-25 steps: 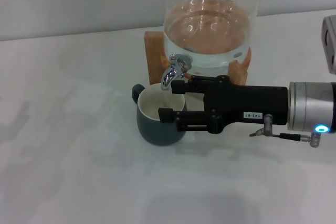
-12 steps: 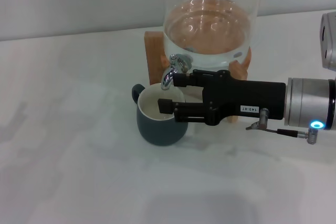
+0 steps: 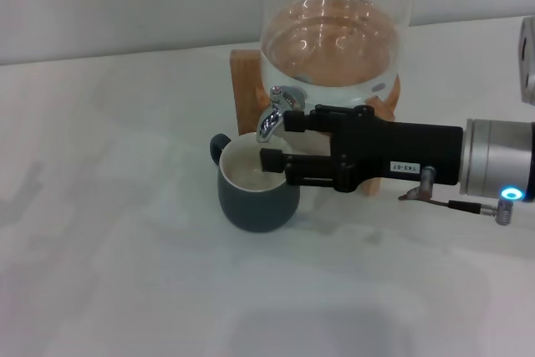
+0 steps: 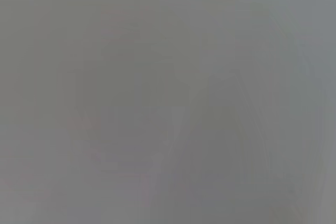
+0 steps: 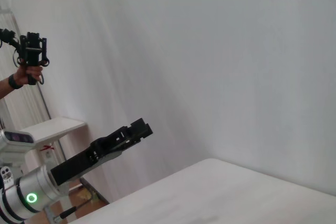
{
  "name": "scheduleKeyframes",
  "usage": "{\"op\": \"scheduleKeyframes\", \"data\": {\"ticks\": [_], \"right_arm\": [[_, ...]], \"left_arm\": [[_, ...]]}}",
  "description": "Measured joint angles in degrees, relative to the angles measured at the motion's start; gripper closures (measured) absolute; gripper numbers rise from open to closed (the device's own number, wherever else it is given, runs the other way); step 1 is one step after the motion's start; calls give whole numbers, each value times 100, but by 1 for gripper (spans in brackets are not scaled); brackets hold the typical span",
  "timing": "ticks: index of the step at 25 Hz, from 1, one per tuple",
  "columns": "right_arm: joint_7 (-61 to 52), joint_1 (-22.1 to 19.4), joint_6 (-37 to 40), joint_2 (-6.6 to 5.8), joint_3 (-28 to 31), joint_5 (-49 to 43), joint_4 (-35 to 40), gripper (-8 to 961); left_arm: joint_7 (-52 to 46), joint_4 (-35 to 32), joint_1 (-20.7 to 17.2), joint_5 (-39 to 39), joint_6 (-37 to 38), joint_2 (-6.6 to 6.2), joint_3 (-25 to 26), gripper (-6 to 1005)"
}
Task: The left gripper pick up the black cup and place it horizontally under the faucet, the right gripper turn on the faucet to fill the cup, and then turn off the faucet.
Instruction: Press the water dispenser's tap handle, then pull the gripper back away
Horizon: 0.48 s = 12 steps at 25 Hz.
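The dark teal-grey cup (image 3: 249, 203) stands upright on the white table, its cream inside under the spout of the chrome faucet (image 3: 270, 121). My right gripper (image 3: 278, 140) reaches in from the right, open, its two prongs over the cup's rim. The far prong lies just beside the faucet, under its handle; I cannot tell whether they touch. I cannot tell whether water is running. The left gripper (image 5: 137, 128) is out of the head view; it shows far off in the right wrist view, raised off the table. The left wrist view is blank grey.
The clear glass water dispenser (image 3: 334, 48) stands on a wooden stand (image 3: 244, 81) right behind the cup. White table (image 3: 125, 273) stretches to the left and front. A person's hand holding a black device (image 5: 29, 56) shows far off in the right wrist view.
My right gripper has moved only slightly, away from me and to the right. The cup has not moved.
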<state>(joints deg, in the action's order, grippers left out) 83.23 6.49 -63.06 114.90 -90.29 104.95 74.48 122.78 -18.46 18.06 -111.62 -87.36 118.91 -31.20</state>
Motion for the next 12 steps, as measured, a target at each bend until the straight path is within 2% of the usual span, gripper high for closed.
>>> {"op": "scheduleKeyframes", "data": {"ticks": [12], "right_arm": [[17,-123,-190,-12,294,-6,58,190]], "left_arm": [[0,0,48,13,6,1,-1,119]]}}
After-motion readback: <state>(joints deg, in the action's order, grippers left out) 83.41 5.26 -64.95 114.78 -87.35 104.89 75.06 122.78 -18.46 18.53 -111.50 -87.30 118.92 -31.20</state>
